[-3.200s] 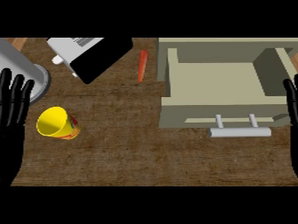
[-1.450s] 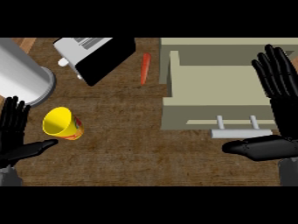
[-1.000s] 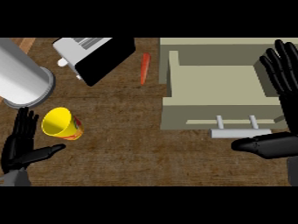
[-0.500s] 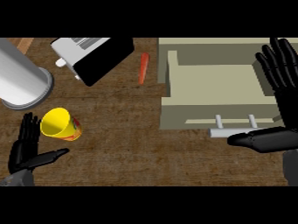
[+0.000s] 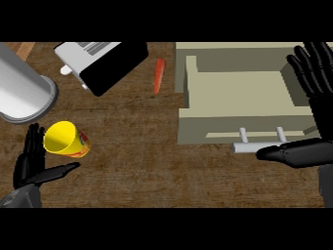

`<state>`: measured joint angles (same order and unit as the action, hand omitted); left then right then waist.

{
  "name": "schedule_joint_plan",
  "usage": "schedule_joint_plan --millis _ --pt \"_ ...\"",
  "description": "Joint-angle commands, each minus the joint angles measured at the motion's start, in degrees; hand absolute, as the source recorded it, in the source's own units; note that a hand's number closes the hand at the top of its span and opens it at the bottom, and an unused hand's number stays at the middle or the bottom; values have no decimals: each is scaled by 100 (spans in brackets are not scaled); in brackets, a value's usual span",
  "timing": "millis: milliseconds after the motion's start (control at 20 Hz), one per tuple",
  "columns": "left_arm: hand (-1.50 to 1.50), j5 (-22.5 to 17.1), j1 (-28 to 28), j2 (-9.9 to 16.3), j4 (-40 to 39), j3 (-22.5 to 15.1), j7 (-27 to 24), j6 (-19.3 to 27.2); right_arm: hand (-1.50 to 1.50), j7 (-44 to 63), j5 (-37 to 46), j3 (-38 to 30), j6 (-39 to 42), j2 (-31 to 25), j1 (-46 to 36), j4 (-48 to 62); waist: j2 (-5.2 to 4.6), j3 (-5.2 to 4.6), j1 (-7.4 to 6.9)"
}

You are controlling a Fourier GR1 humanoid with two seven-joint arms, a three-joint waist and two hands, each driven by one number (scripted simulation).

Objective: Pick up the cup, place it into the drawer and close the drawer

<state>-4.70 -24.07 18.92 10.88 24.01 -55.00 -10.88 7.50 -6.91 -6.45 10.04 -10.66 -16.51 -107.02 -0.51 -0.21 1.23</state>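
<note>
Fingers straight, thumb spread: left hand [image 5: 33, 166] beside yellow cup [image 5: 66, 140], pre-grasp | right hand [image 5: 320, 112] flat-open over open drawer [image 5: 235, 128] by handle [image 5: 259, 144]

one head view looks steeply down, close over the counter [image 5: 161, 166].

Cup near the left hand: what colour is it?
Yellow, with red and green markings on its side, in the head view.

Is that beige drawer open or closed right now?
Open: the beige drawer is pulled out, its hollow inside visible from above, with its grey bar handle facing the robot.
</note>
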Motion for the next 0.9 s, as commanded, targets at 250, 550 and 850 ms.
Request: schedule_joint_plan --millis 250,550,850 --pt "-150 43 -364 56 -227 21 -213 -219 -150 -189 -125 -149 150 -87 -132 332 -41 -9 55" --pt "-150 46 -240 -232 -210 -52 -425 -995 -150 -76 -172 -95 215 -86 190 -22 -37 -14 101" --pt "150 150 -305 -379 240 -81 -1165 3 -150 14 95 -87 -55 -51 -65 91 -28 -8 47"
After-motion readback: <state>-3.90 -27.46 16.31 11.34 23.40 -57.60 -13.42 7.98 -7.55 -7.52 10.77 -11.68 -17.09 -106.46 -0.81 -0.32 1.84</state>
